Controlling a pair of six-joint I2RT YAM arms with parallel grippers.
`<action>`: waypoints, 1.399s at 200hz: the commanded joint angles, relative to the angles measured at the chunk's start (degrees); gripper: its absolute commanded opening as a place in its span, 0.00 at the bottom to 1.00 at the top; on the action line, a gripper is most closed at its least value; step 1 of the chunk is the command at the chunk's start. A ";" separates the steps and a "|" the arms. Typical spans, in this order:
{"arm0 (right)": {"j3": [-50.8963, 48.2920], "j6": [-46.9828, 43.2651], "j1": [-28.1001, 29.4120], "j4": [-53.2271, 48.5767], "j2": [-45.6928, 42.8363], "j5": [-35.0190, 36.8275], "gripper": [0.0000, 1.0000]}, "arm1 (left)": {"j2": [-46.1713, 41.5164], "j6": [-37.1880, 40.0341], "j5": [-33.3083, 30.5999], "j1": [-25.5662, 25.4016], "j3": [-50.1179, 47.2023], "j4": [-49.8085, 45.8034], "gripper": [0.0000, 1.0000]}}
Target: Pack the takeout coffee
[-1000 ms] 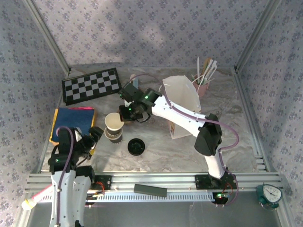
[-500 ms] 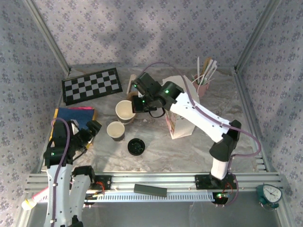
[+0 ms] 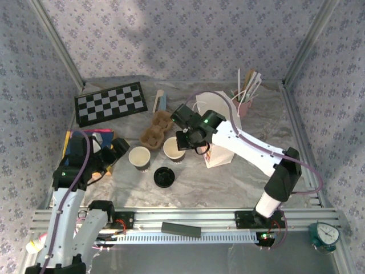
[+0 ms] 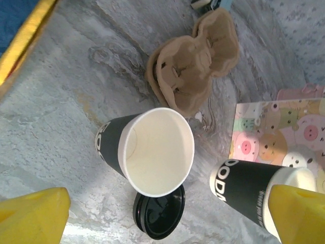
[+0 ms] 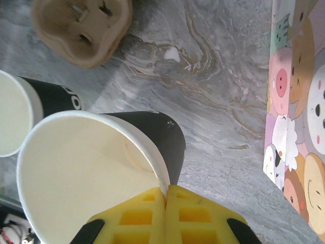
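Centre frame: right fingers (image 5: 134,218) clamped on a lidless paper cup (image 3: 174,147) at its rim, probably light and crushable, better held round its wall; left fingers (image 4: 30,216) apart.

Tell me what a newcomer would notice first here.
The right gripper, shut, pinches the rim of a lidless dark cup mid-table, beside a second open cup. A loose black lid lies just in front of them, and a cartoon-printed paper bag sits to their right.
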 commanded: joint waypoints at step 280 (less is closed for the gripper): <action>-0.36 -0.94 -1.76 6.73 6.13 1.32 0.41 | 1.93 -3.21 -5.85 -9.54 -0.39 3.09 1.00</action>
